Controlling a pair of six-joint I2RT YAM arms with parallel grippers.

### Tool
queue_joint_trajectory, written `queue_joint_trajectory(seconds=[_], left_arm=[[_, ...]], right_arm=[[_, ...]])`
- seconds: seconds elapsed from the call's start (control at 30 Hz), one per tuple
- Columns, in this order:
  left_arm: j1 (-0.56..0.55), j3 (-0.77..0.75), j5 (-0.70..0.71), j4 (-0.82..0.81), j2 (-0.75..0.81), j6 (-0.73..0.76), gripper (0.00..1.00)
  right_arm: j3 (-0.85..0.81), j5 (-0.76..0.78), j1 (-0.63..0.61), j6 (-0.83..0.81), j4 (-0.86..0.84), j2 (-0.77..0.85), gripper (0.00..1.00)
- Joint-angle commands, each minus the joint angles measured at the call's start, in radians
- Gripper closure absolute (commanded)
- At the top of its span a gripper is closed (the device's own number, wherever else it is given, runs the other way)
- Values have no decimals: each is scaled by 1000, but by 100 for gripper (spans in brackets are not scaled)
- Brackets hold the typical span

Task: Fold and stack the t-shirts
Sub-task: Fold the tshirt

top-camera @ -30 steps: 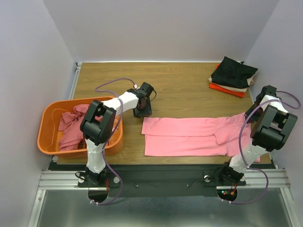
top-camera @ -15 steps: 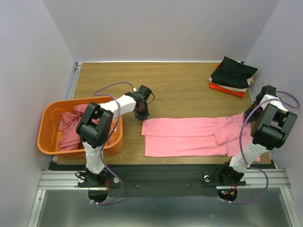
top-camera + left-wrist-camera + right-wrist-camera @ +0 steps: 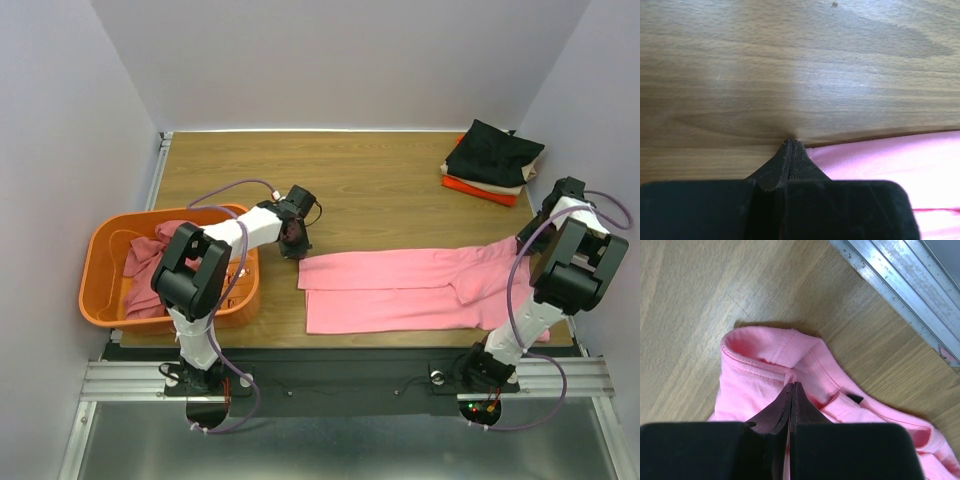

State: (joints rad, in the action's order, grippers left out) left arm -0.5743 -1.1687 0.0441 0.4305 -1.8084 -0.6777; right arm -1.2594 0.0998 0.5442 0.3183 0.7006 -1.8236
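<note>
**Table stock: one pink shirt spread out, both grippers closed at its two ends**

Clock directions are read on the top view, with 12 at the far edge of the table and 6 at the arm bases.

1. Pink shirt. It lies flat on the table as a long band. The band runs from just left of centre out to 3 o'clock and lies nearer your 6 o'clock edge. Its lower half is folded lengthwise.

2. Left gripper. It sits at the 9 o'clock end of the pink shirt, with its tips down on the wood. The fingers are pressed fully together. The corner of the cloth lies right against the right-hand finger. You cannot tell from either view whether any cloth is caught between them.

3. Right gripper. It sits at the 3 o'clock end of the same shirt. The fingers are closed and pinch a fold of pink cloth at the collar end, where the fabric is bunched and rumpled. A metal rail runs along the table edge just beyond.

4. Stack of folded shirts. It is at 2 o'clock, in the far right corner, well apart from the pink shirt. Black is on top, beige is under it, and red-orange is at the bottom.

5. Rose shirt. It is at 9 o'clock, crumpled inside the orange basket. Part of it is hidden by your left arm.
</note>
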Motion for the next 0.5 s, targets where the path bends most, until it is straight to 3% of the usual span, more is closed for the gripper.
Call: queue_joint_trajectory(seconds=[0.0, 0.47], left_arm=[[2, 18, 45, 28, 69, -29, 100], [4, 17, 97, 51, 81, -68, 100]], right_arm=[[-67, 9, 10, 13, 2, -2, 100], [-95, 51, 11, 18, 14, -11, 100]])
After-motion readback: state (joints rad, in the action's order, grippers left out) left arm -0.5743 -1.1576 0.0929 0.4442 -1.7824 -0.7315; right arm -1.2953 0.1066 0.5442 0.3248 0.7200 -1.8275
